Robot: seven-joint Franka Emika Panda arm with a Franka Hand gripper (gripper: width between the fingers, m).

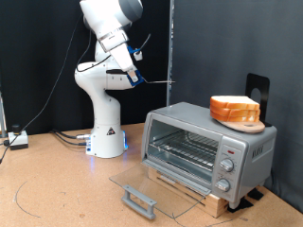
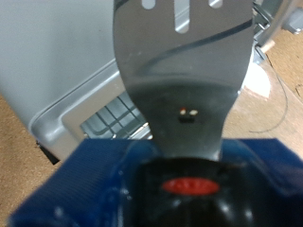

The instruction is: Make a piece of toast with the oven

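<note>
The silver oven (image 1: 248, 144) stands on the table at the exterior view's right, with its glass door (image 1: 156, 180) folded down flat and its grey bar handle (image 1: 140, 200) nearest the camera. The wire rack (image 1: 185, 147) inside looks empty. A stack of bread slices lies on a round wooden dish (image 1: 241, 122) on top of the oven. My gripper (image 1: 133, 76) is high in the air to the left of the oven, shut on the black handle (image 2: 95, 180) of a metal spatula (image 2: 185, 66). The slotted blade points towards the oven (image 2: 85, 118).
The oven rests on a wooden board (image 1: 204, 196). A black upright stand (image 1: 258, 90) is behind the dish. A column of knobs (image 1: 227, 170) is on the oven's right front. Cables and a small box (image 1: 17, 140) lie at the far left. The arm's white base (image 1: 106, 132) stands left of the oven.
</note>
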